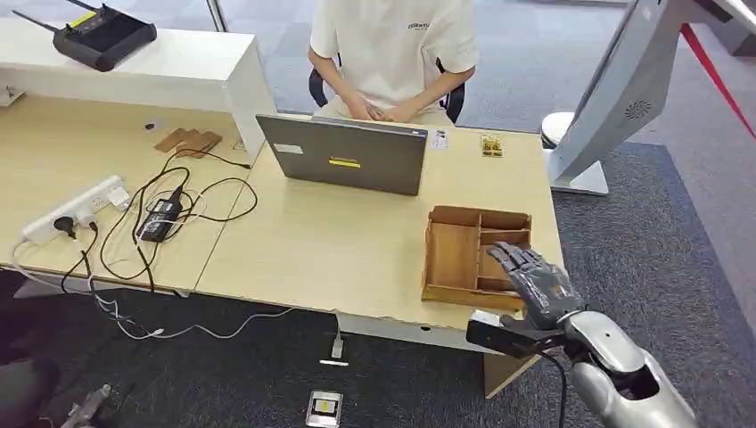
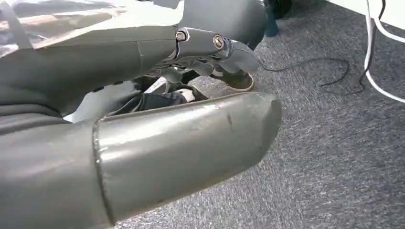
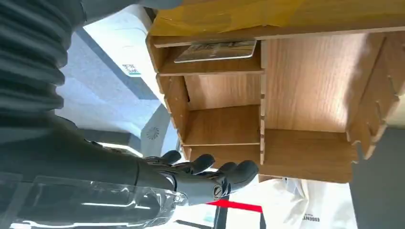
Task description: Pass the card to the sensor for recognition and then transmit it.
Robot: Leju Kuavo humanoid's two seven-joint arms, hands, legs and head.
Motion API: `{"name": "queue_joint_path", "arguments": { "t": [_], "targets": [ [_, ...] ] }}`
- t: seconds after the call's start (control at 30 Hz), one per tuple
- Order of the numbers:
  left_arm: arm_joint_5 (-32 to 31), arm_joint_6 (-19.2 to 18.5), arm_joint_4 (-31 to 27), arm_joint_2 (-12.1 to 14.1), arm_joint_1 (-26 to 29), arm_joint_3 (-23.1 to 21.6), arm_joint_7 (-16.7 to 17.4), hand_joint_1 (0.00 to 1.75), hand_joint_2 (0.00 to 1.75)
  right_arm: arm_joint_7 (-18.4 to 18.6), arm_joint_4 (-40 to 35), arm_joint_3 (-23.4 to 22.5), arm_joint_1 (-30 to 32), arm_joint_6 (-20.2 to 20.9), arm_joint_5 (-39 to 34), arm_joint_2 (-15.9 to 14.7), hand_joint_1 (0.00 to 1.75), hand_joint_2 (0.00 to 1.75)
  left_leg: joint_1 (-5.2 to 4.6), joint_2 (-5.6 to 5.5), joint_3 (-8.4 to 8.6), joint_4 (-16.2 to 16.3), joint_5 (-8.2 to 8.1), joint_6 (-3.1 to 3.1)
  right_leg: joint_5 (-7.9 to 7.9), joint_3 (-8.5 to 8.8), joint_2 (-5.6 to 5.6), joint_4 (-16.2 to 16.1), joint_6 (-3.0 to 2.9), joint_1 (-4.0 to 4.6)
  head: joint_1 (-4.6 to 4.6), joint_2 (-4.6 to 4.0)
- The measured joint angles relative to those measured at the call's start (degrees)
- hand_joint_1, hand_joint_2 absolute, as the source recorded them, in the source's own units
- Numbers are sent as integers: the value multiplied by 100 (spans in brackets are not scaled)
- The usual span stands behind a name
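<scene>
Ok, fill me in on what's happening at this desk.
The robot's right hand hovers, fingers apart and holding nothing, over the near edge of a wooden organizer box on the desk. A card lies in one of its small compartments, not yet picked up. The left hand hangs low over the carpet. A person sits behind a laptop, hands together.

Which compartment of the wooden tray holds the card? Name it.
The small end compartment of the wooden tray: the card lies in it. The other two small compartments and the large compartment show bare wood.
</scene>
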Motion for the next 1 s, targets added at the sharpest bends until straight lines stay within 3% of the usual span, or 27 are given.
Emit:
{"name": "queue_joint_path", "arguments": {
  "t": [1.0],
  "targets": [
    [-267, -59, -26, -4, -108, -2, 37, 0, 0, -79, -94, 105, 98, -125, -50, 256, 0, 175, 0, 0, -1, 0, 0, 0, 0, -1, 0, 0, 0, 0, 0, 0]
  ]
}}
